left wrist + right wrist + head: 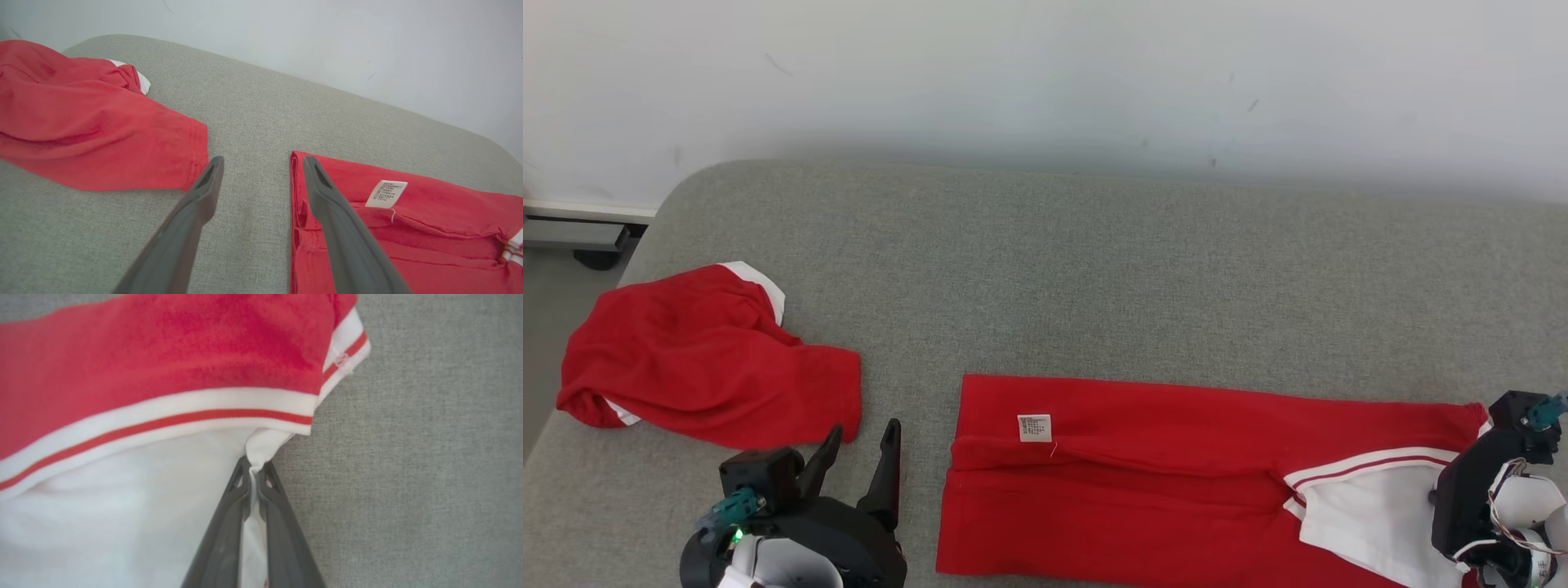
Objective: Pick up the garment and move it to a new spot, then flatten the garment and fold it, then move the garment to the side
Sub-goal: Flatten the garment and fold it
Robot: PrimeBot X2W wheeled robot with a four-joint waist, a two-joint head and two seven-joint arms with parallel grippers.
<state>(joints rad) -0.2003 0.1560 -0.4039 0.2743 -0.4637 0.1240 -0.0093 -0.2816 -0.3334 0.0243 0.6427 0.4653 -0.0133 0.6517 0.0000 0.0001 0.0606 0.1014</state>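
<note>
Right wrist view, right gripper pinching garment

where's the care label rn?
Head view, lower centre: the care label lies on the flat red garment, near its left edge, right of the left gripper.

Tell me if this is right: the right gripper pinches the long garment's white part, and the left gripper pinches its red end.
Not quite. The right gripper does pinch the white part of the long garment, but the left wrist view shows the left gripper open, holding nothing.
</note>
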